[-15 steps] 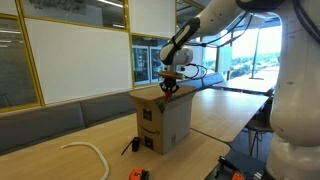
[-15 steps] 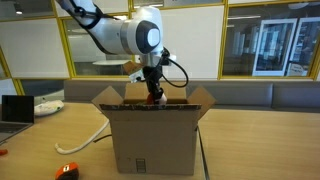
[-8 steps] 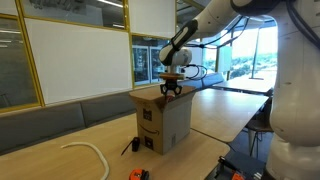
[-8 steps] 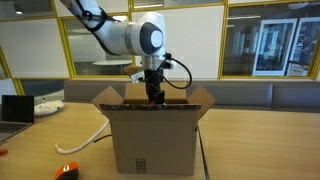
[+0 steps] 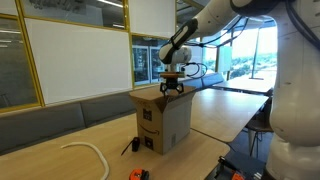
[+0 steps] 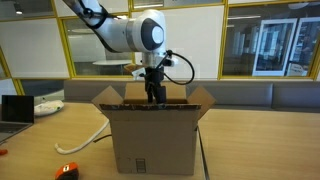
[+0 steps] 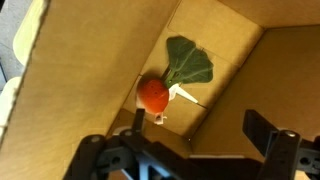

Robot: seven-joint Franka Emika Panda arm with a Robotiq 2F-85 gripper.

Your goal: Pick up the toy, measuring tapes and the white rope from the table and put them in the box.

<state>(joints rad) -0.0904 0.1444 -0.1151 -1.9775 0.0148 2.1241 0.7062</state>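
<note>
On the tabletop's left the white rope (image 5: 82,145) lies in an arc; limp and light, it probably lifts best pinched mid-curve. Nearer, an orange measuring tape (image 5: 137,174) looks rigid. Right, over the box (image 5: 160,122), the gripper (image 5: 171,90) hangs, jaws spread wide and empty; the toy (image 7: 152,95) lies inside.

- A long wooden table (image 5: 30,162) with a light top fills the front of both exterior views
- Behind it, a grey padded bench (image 5: 70,108) runs along the wall
- Above the bench are yellow-framed white panels (image 5: 75,55)
- In an exterior view, glass partitions (image 6: 262,42) with yellow frames show another room behind them
- Big windows (image 5: 248,55) at the far end let in bright daylight, and green trees are seen outside
- More wooden tables (image 5: 232,104) stand near these windows
</note>
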